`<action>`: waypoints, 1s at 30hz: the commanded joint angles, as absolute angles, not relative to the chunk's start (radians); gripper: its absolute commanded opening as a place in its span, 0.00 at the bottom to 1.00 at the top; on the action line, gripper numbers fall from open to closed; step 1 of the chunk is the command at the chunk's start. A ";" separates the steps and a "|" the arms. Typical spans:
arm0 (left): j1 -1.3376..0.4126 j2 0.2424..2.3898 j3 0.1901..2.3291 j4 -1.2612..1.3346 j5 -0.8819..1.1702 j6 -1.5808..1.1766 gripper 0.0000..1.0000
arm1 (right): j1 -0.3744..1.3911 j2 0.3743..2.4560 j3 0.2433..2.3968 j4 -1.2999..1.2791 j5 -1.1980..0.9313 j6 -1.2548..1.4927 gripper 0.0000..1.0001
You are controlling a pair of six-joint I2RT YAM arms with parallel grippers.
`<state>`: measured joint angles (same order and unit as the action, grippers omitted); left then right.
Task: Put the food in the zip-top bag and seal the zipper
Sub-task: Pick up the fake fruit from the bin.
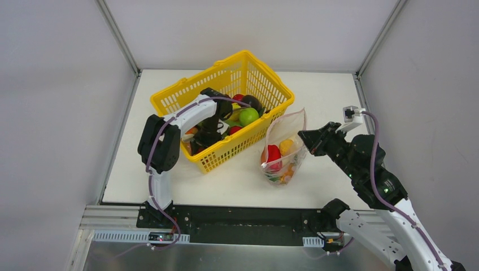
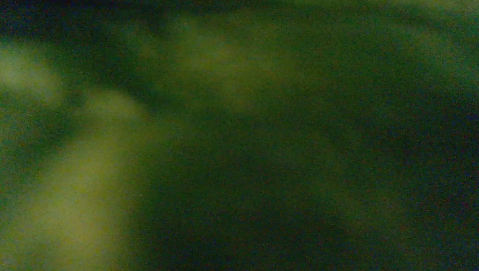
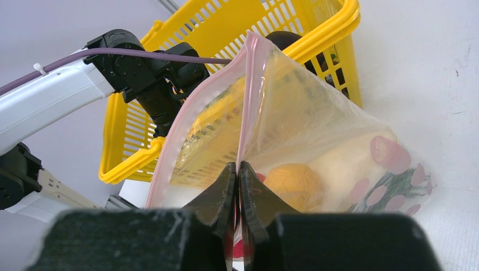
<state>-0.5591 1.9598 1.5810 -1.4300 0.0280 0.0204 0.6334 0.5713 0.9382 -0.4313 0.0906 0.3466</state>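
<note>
Three grey walls [image 1: 243,28] around white table [image 1: 237,180]; left wrist view perhaps food [image 2: 226,124].

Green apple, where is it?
In the top view, the green apple sits inside the yellow basket, toward its right side, left of the zip-top bag.

Left arm [image 1: 169,121] arched over tabletop [image 1: 237,180] centre-left, left hand [image 1: 199,144] lowered, fingers hidden | right hand [image 3: 238,180] mid-tabletop, fingers pinched together on zipper [image 3: 246,96]

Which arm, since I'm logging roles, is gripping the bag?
The right arm: its jaws are shut on the pink zipper of the zip-top bag, while the left arm reaches down into the yellow basket.
</note>
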 commanded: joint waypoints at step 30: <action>-0.564 1.593 1.838 -1.297 -0.061 -0.084 0.00 | 0.636 0.587 0.943 -0.393 0.091 0.342 0.08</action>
<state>-0.5613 1.6997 1.8172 -1.3846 -0.0624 -0.0525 0.6334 0.5804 0.9382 -0.4309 0.0929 0.3470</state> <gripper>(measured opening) 0.423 0.081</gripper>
